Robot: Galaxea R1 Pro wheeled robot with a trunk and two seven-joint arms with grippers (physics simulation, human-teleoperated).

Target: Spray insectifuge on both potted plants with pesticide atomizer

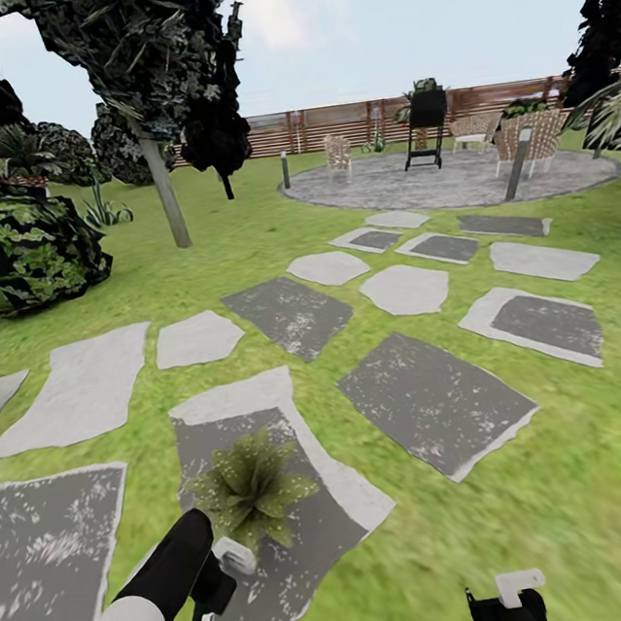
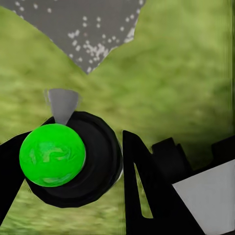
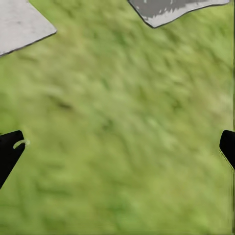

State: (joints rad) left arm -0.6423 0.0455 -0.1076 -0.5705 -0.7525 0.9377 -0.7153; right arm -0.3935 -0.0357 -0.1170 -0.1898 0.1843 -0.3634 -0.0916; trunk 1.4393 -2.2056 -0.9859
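One plant [image 1: 248,488] sits lower left on a stone [image 1: 278,511], beside the left gripper [image 1: 212,590] pinching the atomizer [image 2: 68,159]; right gripper [image 3: 117,147] spread over open lawn [image 3: 122,122].

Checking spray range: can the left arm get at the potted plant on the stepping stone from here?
Probably yes. The left gripper sits just short of the potted plant, open stepping stone between them, nothing blocking.

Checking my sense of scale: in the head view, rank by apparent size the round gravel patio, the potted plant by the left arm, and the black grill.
1. Gravel patio, widest though far.
2. Potted plant, enlarged by nearness.
3. Grill, distant, so its true size is unsure.
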